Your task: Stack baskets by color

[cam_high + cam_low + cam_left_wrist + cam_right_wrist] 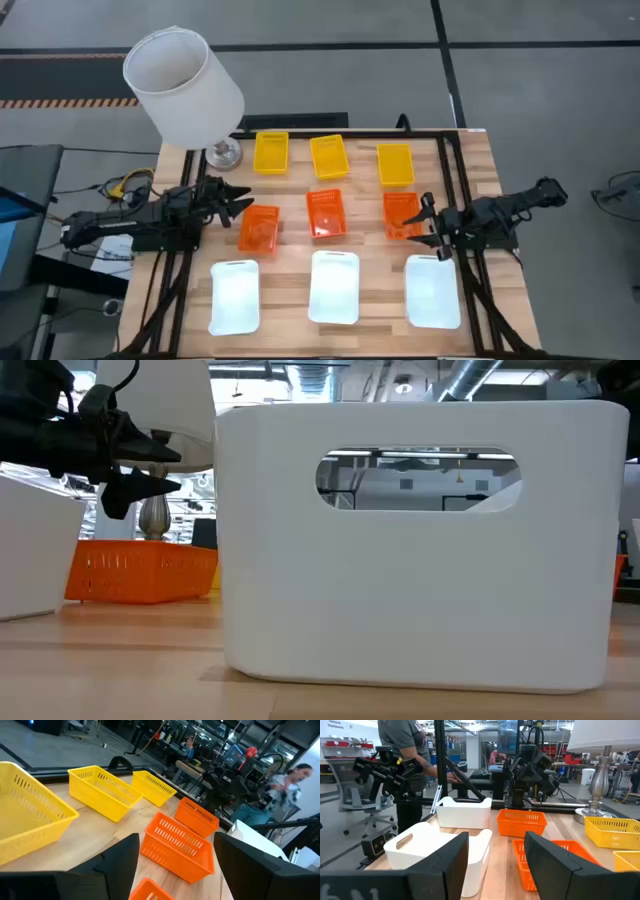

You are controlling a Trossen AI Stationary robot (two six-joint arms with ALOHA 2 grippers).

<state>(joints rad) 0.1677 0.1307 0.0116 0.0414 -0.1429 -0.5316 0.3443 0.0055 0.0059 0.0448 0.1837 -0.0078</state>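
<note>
Even overhead lighting, soft shadows on the table [370, 240].
Ceiling fixtures glare above the middle white basket [415, 545], which looms close to the low camera; its shadow pools beneath; the room behind it is blurred.

Setting: robotics lab or workshop, open-plan.
Ceiling: exposed ducts [480, 375] and strip lighting, low view.
Floor: grey concrete with hazard-striped tape [60, 101].
Furniture: wooden counter [370, 215] in a black frame; office chair [357, 790].
Background: cluttered equipment benches, cables, monitors; a person [405, 750] standing, another person [285, 785] seated.
</note>
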